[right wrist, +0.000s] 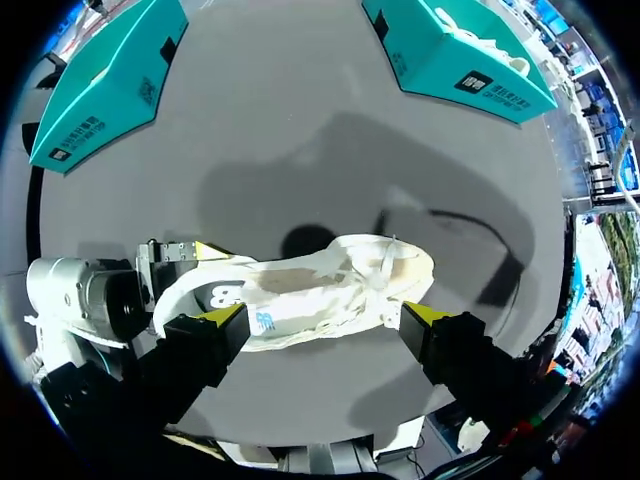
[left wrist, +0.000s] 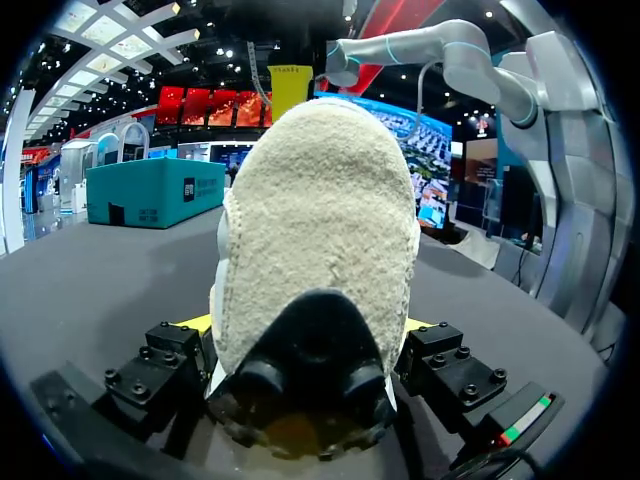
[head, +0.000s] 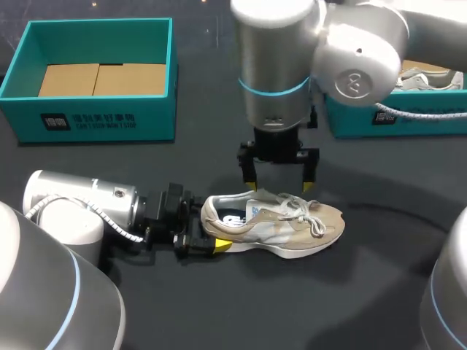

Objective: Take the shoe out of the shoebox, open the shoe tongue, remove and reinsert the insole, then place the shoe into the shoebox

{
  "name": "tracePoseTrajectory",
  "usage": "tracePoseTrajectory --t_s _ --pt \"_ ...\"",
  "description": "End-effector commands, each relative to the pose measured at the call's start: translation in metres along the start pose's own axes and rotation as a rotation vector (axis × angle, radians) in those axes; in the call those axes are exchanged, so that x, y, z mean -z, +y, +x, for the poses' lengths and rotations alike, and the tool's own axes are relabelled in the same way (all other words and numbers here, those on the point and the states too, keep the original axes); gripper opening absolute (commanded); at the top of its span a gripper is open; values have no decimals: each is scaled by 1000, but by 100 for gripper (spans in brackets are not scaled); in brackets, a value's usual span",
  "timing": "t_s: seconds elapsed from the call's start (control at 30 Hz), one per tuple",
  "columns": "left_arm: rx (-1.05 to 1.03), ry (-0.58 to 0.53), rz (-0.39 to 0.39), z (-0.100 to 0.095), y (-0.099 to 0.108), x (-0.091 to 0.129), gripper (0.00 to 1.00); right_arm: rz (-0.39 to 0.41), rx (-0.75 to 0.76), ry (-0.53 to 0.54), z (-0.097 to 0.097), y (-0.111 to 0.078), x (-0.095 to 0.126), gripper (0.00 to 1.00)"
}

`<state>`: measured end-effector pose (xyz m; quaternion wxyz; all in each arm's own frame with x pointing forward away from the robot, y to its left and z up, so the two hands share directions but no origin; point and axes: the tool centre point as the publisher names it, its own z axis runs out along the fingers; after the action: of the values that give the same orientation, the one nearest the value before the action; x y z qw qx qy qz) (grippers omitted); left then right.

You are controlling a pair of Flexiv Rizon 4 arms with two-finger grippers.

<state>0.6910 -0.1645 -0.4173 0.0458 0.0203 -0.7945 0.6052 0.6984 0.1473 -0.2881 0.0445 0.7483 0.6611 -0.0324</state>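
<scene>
Grips the shoe by the heel with the left end effector, which comes in low from 9 o'clock, one yellow fingertip pressed against the heel's near side. Leaves the shoe standing on its sole near the middle of the dark desk, outside any box, toe toward 3 o'clock, heel toward 9 o'clock, white laces loose over the tongue.

Confirms the grip from the left wrist: shoe seen heel-on, wedged between the fingers of the left end effector, a yellow tip touching it on each side.

Hangs the right end effector straight down over the shoe's collar, at 12 o'clock of it, fingers spread wide, holding nothing. Cannot tell from the head view whether either tip touches the upper. From the right wrist, places the right end effector open above the shoe, which lies lengthwise beneath and between the two fingers, with the left end effector at the heel end.

Sets the teal shoebox at 10 o'clock of the shoe, well apart, open, brown cardboard on its floor. Puts a second teal box at 2 o'clock, partly behind the right arm, another shoe inside.
</scene>
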Motion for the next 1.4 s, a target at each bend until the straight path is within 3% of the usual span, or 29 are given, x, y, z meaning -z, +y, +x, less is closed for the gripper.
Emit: tracePoseTrajectory --t_s 0.03,0.67,1.4 --pt "0 -2 -1 1 0 -1 0 -1 -29 -98 23 -10 -5 100" --pt "0 -2 -1 1 0 -1 0 -32 -42 -208 34 -24 -32 100" --pt "0 -2 -1 1 0 -1 0 -78 -94 -326 38 -21 -57 100"
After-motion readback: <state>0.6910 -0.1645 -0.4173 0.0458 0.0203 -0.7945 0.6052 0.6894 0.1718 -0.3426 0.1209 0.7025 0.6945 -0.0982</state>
